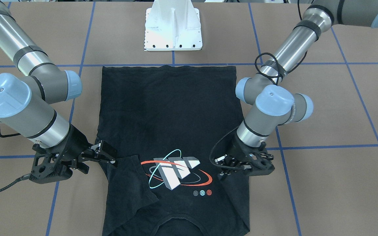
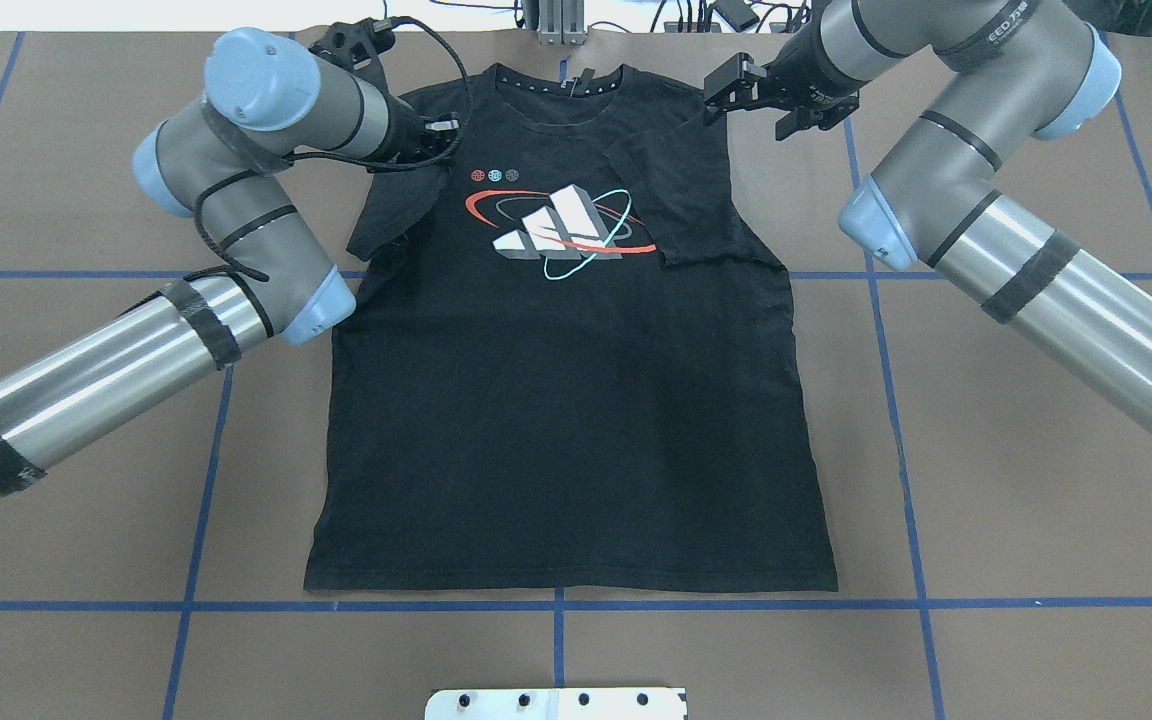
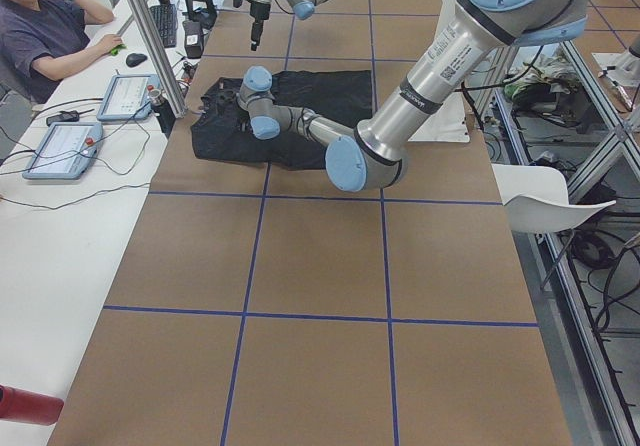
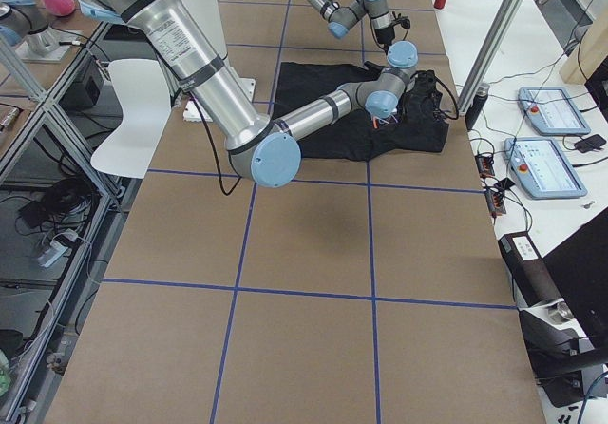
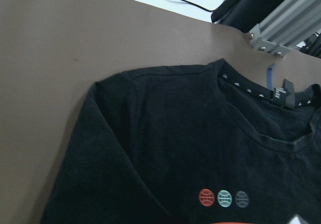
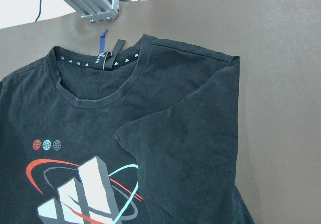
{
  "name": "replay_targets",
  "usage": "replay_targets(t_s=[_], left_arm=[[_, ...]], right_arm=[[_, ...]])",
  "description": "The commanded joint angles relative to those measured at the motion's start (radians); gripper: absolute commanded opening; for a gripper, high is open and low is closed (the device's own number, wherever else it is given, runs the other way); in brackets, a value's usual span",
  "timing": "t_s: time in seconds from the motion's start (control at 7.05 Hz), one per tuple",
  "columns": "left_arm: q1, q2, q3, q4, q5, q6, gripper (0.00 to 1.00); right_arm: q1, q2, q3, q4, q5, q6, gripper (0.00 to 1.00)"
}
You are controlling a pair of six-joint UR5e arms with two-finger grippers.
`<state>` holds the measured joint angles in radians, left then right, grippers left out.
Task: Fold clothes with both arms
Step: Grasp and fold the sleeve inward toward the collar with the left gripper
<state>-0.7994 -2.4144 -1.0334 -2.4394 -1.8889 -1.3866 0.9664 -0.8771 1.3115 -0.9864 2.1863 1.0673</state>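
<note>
Black short-sleeved cotton T-shirt (image 2: 556,400) lies flat, print up, mid-frame on the brown tabletop (image 2: 986,480) in the overhead view, collar at the top. The grey block logo (image 2: 556,225) with red and cyan ovals is on the chest, and the upper-right sleeve (image 2: 681,200) is folded in beside it. Right tool (image 1: 109,154), lower left in the front view, sits at the shoulder edge with jaws apart and empty; left tool (image 1: 221,167) is over the opposite shoulder, jaws also apparently apart, no cloth between.
</note>
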Motion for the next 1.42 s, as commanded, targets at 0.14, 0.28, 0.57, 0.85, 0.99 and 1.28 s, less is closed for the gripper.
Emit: replay_targets(t_s=[0.14, 0.28, 0.57, 0.85, 0.99, 1.28], left_arm=[[0.032, -0.084, 0.093, -0.012, 0.085, -0.063, 0.00], [0.032, -0.094, 0.096, -0.015, 0.088, -0.071, 0.00], [0.037, -0.141, 0.156, -0.032, 0.089, -0.097, 0.00], [0.039, -0.158, 0.190, -0.073, 0.109, -0.098, 0.00], [0.039, -0.163, 0.190, -0.073, 0.109, -0.098, 0.00], [0.037, -0.167, 0.190, -0.076, 0.114, -0.098, 0.00]], right_arm=[[0.003, -0.003, 0.002, 0.000, 0.003, 0.002, 1.00], [0.003, -0.005, 0.003, 0.002, 0.003, 0.002, 1.00], [0.003, -0.023, 0.005, 0.003, 0.004, -0.007, 1.00], [0.005, -0.029, 0.005, 0.003, 0.004, -0.009, 1.00], [0.005, -0.029, 0.005, 0.002, 0.003, -0.007, 1.00], [0.003, -0.031, 0.002, 0.002, 0.003, -0.009, 1.00]])
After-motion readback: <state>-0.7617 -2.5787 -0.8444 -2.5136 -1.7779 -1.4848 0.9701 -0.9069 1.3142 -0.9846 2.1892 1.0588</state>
